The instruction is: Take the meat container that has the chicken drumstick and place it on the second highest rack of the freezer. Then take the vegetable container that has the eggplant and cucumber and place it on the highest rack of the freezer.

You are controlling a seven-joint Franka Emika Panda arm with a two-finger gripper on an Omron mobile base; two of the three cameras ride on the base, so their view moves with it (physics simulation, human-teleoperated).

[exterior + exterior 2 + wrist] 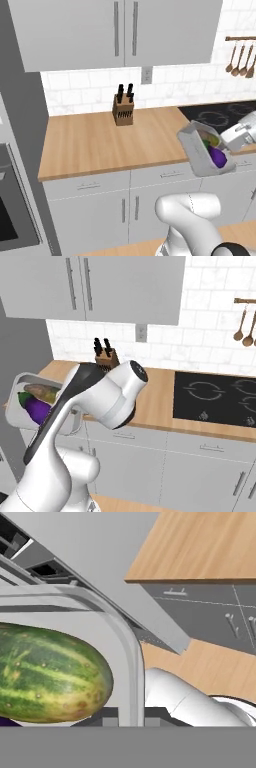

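Note:
The vegetable container [199, 152], a pale grey tray, hangs tilted in the air in front of the counter edge. In it lie the dark purple eggplant [218, 156] and the green cucumber [208, 141]. My gripper [226, 145] is shut on the tray's right rim. From the right base view the container [20, 387] is at the left, holding the eggplant [38, 409] and cucumber [42, 390], partly behind my arm. The hand view has the cucumber [50, 679] close up inside the container rim [131, 647], with my gripper [125, 718] clamped on that rim. The meat container, chicken drumstick and freezer are out of view.
A wooden counter [100, 142] carries a knife block [123, 111] by the tiled wall. A black cooktop [220, 398] lies to the right. Grey cabinets hang above and stand below. A black-glass oven [10, 220] sits in the tall unit at left. Utensils [241, 60] hang on a rail.

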